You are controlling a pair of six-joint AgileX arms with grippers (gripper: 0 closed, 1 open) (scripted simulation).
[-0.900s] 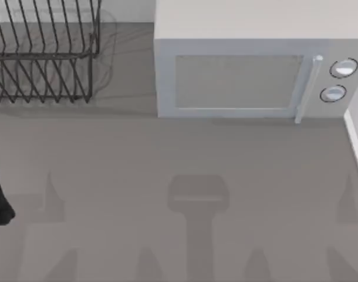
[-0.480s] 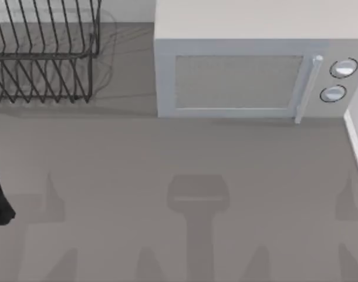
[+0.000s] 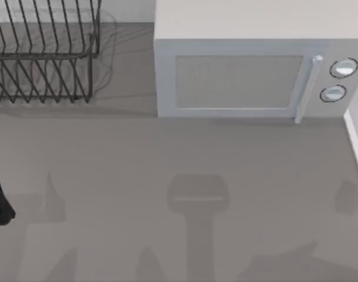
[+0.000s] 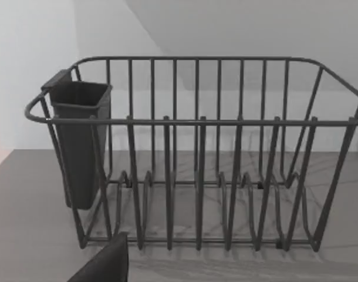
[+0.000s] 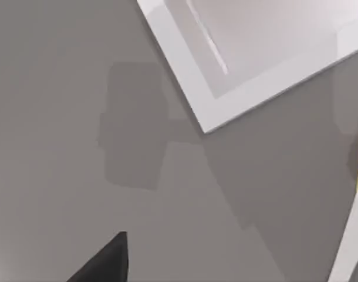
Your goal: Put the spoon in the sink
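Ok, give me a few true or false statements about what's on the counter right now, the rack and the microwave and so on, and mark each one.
1. The microwave door is shut. True.
2. The dish rack sits to the right of the microwave in the top view. False: it is at the left.
3. A dark cup hangs on one end of the rack. True.
4. Plates are stacked in the rack. False: its slots hold nothing.
5. The microwave has two round knobs beside its door handle. True.
6. A spoon lies on the counter in front of the microwave. False: only shadows fall there.
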